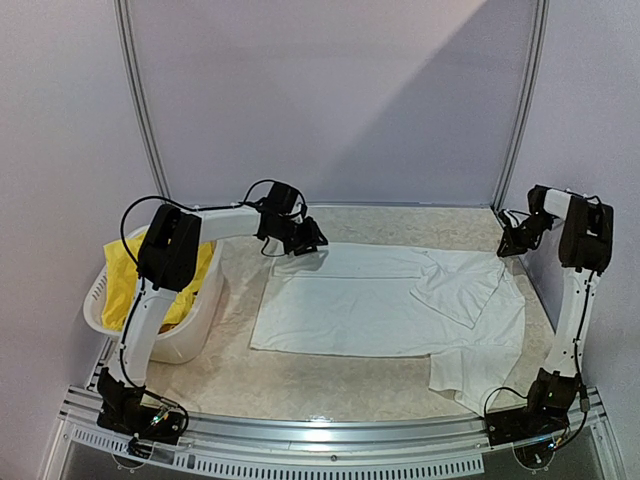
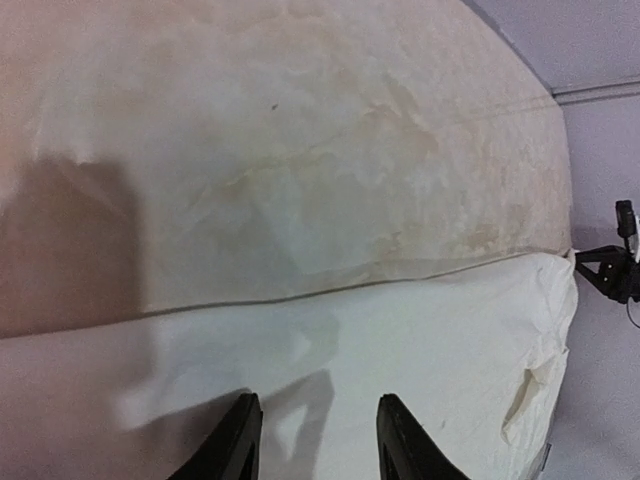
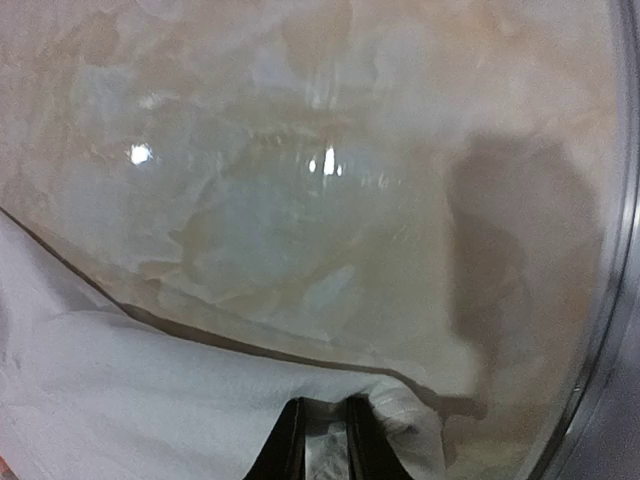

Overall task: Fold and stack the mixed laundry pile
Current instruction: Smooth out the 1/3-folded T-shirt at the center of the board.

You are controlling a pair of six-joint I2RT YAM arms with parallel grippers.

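Right claw [image 3: 325, 448] looks nearly clenched. Its jaws are almost together with a small gap still between them at the shirt [image 1: 380, 300] edge, and the cloth is puckered up right beside the tips. Left claw [image 2: 315, 445] is released, jaws apart just above the shirt's far left corner, with only flat cloth underneath. So neither corner grabbed yet, imo.

The shirt lies spread across the middle of the tabletop [image 1: 300, 385]. It's mostly flat, with 1 sleeve flopped over on the right and the near right part rumpled toward the front edge. On the left, the basket [image 1: 100, 305] holds the yellow shorts [image 1: 122, 268]. Can't see any other pieces from here.

My read: this is the setup for a fold of the shirt. Next move needs the left claw to drop and pinch its corner, and the right one to close on its own. Then both lift together and carry the far edge toward the near one, evenly, or it'll skew.
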